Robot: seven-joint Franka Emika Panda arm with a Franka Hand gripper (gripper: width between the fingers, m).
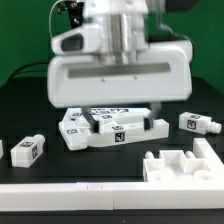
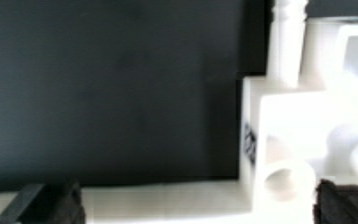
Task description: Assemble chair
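Chair parts of white blocky plastic, with black-and-white square tags, lie spread on the black table (image 1: 25, 100). In the exterior view a cluster of tagged white pieces (image 1: 105, 128) lies in the middle of the table, behind the big glossy white robot arm (image 1: 120, 60). The wide body of the arm hides the far edge of this cluster, but the fingertips can be made out there. One small tagged white block (image 1: 28, 150) lies apart toward the exterior view's left, and another small tagged block (image 1: 198, 122) lies toward the exterior view's right. A white notched panel (image 1: 185, 162) lies nearer to the camera on that right side, separate from the cluster. A long white bar (image 1: 60, 192) runs along the near edge. In the wrist view the two-finger gripper (image 2: 197, 205) is released: its dark fingertips (image 2: 51, 205) stand wide apart and clamp nothing. A white piece with a tag on its side (image 2: 291, 130) reaches in between the fingers, just beside one fingertip and well apart from the other. I cannot tell if it touches the near fingertip.
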